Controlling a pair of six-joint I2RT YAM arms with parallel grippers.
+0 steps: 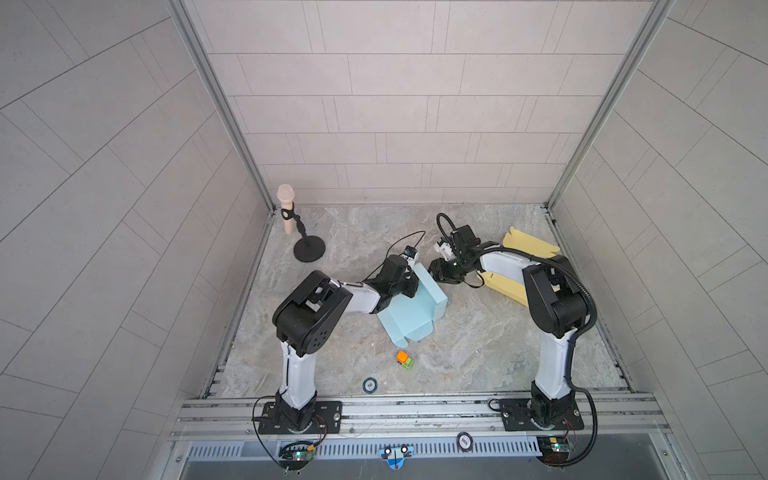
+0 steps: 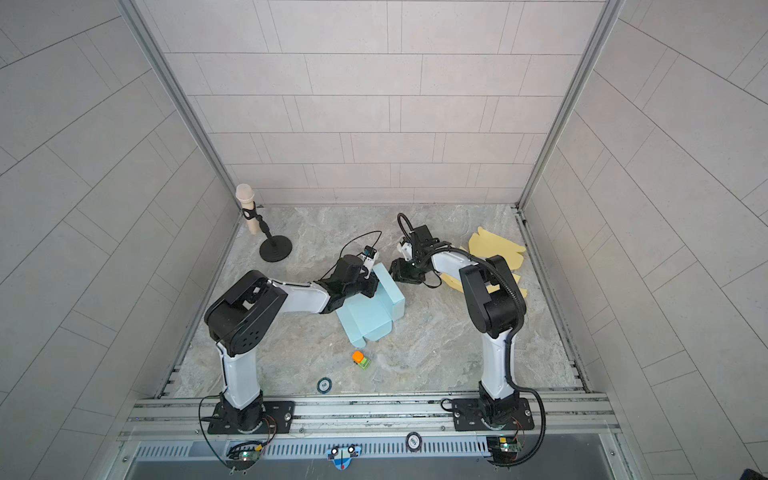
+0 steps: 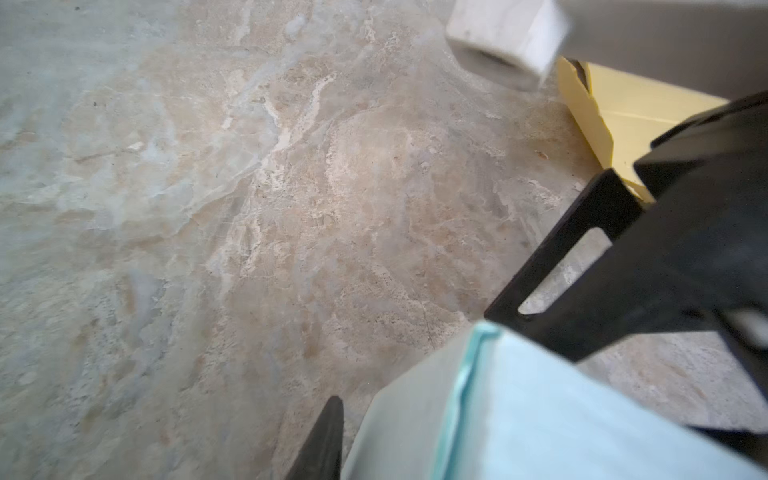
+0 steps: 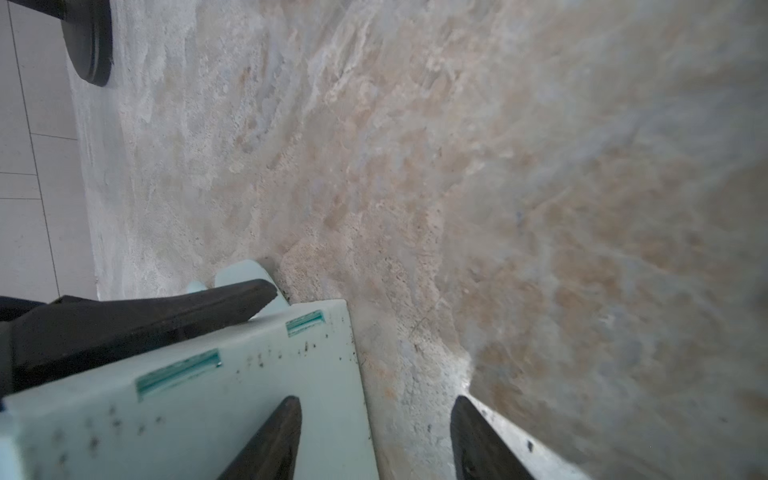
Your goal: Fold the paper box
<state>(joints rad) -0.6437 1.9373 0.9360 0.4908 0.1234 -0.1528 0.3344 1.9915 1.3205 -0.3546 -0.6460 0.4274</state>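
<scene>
Worktop (image 1: 478,345): marbled stone surface, enclosed by grey tiled walls (image 1: 395,104).
Paper box (image 1: 415,309): pale blue, partly folded, at the worktop's centre, right-hand panel standing raised.
Left tool (image 1: 409,284): pinching the raised panel near its left end.
Right tool (image 4: 374,440): fingers spread, straddling the panel's right edge, gripping nothing.
</scene>
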